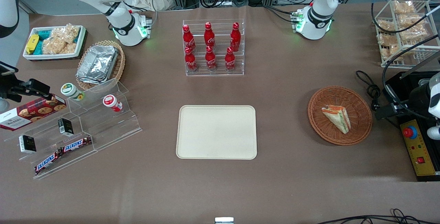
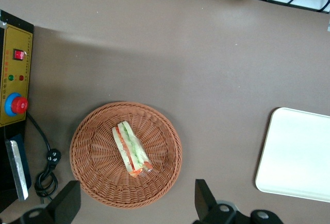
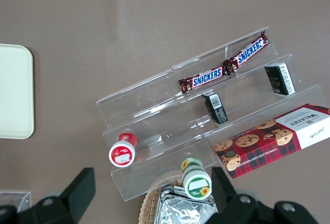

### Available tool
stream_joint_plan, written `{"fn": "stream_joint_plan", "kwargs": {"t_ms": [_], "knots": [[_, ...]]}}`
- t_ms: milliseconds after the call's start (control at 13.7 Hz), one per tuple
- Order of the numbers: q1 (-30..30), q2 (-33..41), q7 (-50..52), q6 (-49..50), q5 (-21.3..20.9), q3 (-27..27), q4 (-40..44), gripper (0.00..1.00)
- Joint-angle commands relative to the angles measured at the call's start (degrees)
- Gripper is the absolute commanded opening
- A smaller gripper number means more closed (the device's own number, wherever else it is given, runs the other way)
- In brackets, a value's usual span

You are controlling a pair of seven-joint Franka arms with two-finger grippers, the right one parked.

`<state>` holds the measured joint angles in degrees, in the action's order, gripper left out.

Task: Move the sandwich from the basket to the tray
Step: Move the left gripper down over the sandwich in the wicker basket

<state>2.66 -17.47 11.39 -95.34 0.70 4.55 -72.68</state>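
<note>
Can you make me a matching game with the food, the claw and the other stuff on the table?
Things:
1. sandwich
2. tray
3. cola bottles
4. claw

Where or how:
A. standing in a clear rack
B. open, hovering beside the basket
C. lying in the round brown basket
D. bare, flat on the table

Pairs: 1-C, 2-D, 3-A, 4-B

Open, bare tabletop point(image 1: 282, 121) between the basket point(image 1: 314, 114) and the tray point(image 1: 216, 131), wide enough for a straight pass. Beside the basket, the gripper point(image 2: 136, 206) with fingers spread wide; in the basket the sandwich point(image 1: 337, 118) exposed at the middle, only the low wicker rim around it. Nearest obstacles: black cable point(image 1: 373, 93) and control box point(image 1: 417, 152) just beside the basket toward the working arm's end, and the bottle rack point(image 1: 215, 72) farther from the front camera than the tray.
</note>
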Motion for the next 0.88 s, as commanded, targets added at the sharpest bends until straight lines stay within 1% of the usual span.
{"fn": "stream_joint_plan", "kwargs": {"t_ms": [0,219,365,583,729,802], "knots": [[0.1,-1.2,-1.3,-0.8,-0.1,0.1,2.0,0.99],[0.1,-1.3,-0.7,-0.7,0.0,0.1,1.8,0.99],[0.1,-1.4,-0.6,0.0,-0.1,0.1,-0.1,0.99],[0.1,-0.1,-0.7,-0.6,-0.5,-0.1,-8.9,0.99],[0.1,-0.1,0.5,-1.6,-2.9,-0.2,-13.4,0.99],[0.3,-0.1,2.3,-3.3,-3.2,-0.2,-15.5,0.99]]}}
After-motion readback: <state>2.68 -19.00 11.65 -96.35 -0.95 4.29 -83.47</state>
